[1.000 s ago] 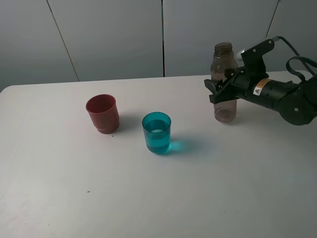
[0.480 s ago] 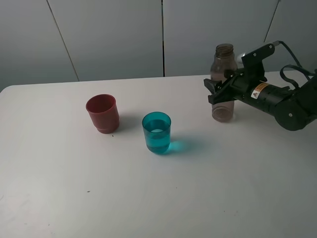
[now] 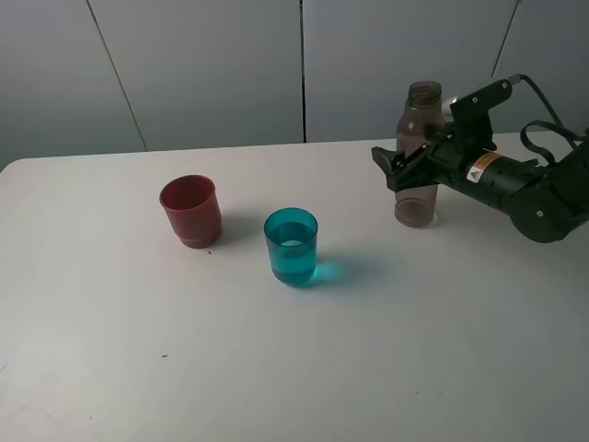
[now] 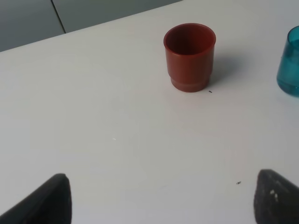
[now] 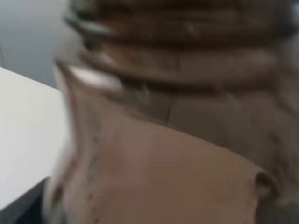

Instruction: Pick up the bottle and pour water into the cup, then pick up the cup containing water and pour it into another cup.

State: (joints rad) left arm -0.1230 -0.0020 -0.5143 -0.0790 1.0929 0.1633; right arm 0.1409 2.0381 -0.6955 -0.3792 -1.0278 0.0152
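My white table (image 3: 138,368) meets grey wall panels (image 3: 212,74). The left gripper (image 4: 162,199) gapes wide. The right gripper (image 3: 386,170) has its jaws spread around the bottle (image 3: 420,115), near the far right corner.

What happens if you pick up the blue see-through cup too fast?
The teal cup holds water and has no lid, so it would probably slosh or spill. It looks like thin plastic, likely light but heavier with the water. Upright on its flat base, it should not roll.
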